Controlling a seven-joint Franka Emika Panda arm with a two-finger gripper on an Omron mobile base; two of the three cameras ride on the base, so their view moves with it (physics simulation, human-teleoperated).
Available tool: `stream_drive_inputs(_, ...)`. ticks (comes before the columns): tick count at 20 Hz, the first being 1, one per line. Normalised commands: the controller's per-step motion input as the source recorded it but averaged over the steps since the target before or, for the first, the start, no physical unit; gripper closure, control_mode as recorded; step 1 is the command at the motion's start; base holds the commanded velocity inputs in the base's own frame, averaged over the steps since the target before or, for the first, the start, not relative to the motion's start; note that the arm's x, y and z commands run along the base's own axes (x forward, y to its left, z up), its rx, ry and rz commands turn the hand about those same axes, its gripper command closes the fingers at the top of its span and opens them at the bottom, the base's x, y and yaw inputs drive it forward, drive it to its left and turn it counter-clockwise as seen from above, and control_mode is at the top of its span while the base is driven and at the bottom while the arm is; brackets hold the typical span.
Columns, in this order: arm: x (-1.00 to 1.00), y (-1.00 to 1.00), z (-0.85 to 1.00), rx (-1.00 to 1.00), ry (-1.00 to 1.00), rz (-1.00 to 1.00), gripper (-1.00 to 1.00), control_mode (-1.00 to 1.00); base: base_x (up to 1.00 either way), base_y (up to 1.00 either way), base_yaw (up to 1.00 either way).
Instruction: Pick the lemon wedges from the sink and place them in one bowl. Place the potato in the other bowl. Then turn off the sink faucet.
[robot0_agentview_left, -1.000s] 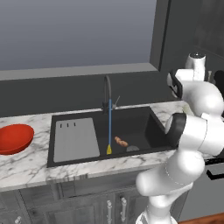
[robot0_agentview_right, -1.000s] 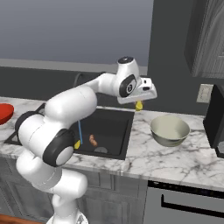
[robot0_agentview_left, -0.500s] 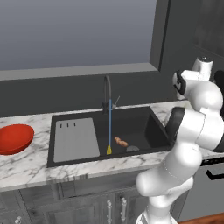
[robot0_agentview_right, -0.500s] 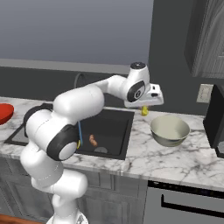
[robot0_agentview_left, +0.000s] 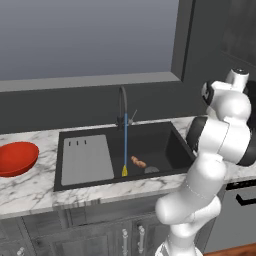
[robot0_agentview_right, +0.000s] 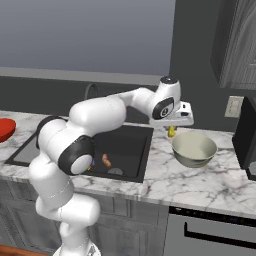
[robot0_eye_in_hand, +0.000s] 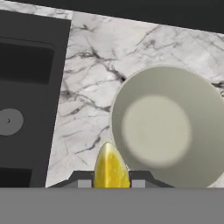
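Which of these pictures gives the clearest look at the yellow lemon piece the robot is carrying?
The hand view: the lemon wedge sits large between the fingers, beside the grey-beige bowl. The right base view shows it as a small yellow speck under the hand, near the bowl's rim.

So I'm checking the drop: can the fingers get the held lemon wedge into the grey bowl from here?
Probably yes: the lemon wedge hangs by the grey bowl's near rim, with nothing between them.

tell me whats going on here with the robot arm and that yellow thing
The robot's claw is shut on a lemon wedge and hangs beside the rim of the grey-beige bowl on the counter. A second lemon wedge and the potato lie in the sink, water runs from the faucet, and the red bowl holds nothing.
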Motion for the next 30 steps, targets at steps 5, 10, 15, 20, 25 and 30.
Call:
stream_drive_inputs(5,0.0,-0.28,-0.35,0.07,0.0,0.0,1.0,-1.0,0.0,0.0,0.0)
stream_drive_inputs(10,0.07,-0.25,-0.24,0.06,0.0,0.0,1.0,-1.0,0.0,0.0,0.0)
stream_drive_inputs(15,0.23,-0.22,-0.12,0.05,0.0,0.0,1.0,-1.0,0.0,0.0,0.0)
stream_drive_inputs(20,0.31,-0.28,-0.06,0.05,0.01,0.0,1.0,-1.0,0.0,0.0,0.0)
stream_drive_inputs(25,0.28,-0.33,-0.15,0.03,0.0,0.0,1.0,-1.0,0.0,0.0,0.0)
stream_drive_inputs(30,0.24,-0.21,-0.31,0.01,0.0,0.0,1.0,-1.0,0.0,0.0,0.0)
